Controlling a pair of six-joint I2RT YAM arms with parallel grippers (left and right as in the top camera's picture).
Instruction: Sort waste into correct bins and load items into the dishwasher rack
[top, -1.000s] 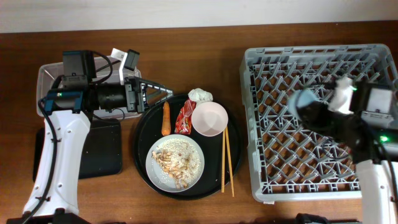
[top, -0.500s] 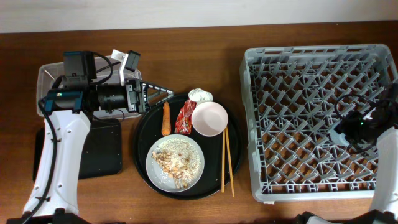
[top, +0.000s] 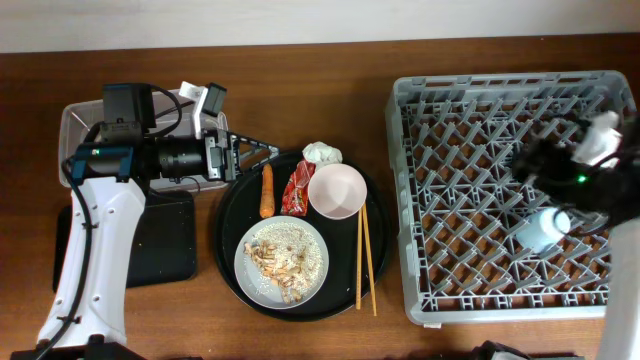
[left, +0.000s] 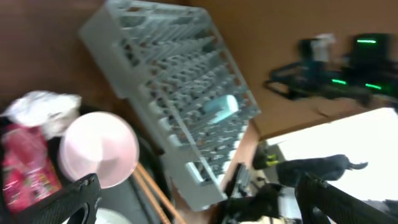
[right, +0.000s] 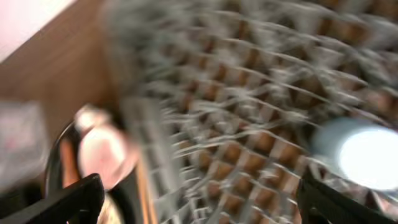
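Left gripper (top: 258, 152) hangs at the back-left rim of the round black tray (top: 226, 262). In the left wrist view its fingers (left: 74, 198) stand wide apart with nothing between them. The left arm reaches across the clear tub (top: 72, 122), and the flat black tray (top: 165, 245) lies on the surface just in front of that tub.

On the round tray, the carrot (top: 267, 190) lies lengthways with the red snack wrapper (top: 298, 188) just beside it. The crumpled tissue (top: 322, 153) sits at the back rim, right by the pinkish-white bowl (top: 337, 191). The bowl is upright and looks empty. In front of them is the grey plate (top: 310, 270), heaped with food scraps and rice (top: 280, 258). The two chopsticks (top: 365, 258) lie side by side along the tray's right edge, their tips reaching past the front rim.

Over to the dishwasher rack (top: 470, 210)! The light blue cup (top: 540, 228) is in its right half, toward the front, and appears to lie on its side among the pegs. The right arm (top: 585, 185) is over the rack just behind the cup, heavily blurred. The right wrist view is blurred too, but the right gripper (right: 200, 183) shows its fingers (right: 68, 200) spread wide and empty. The cup sits off to the right of them, not between them.
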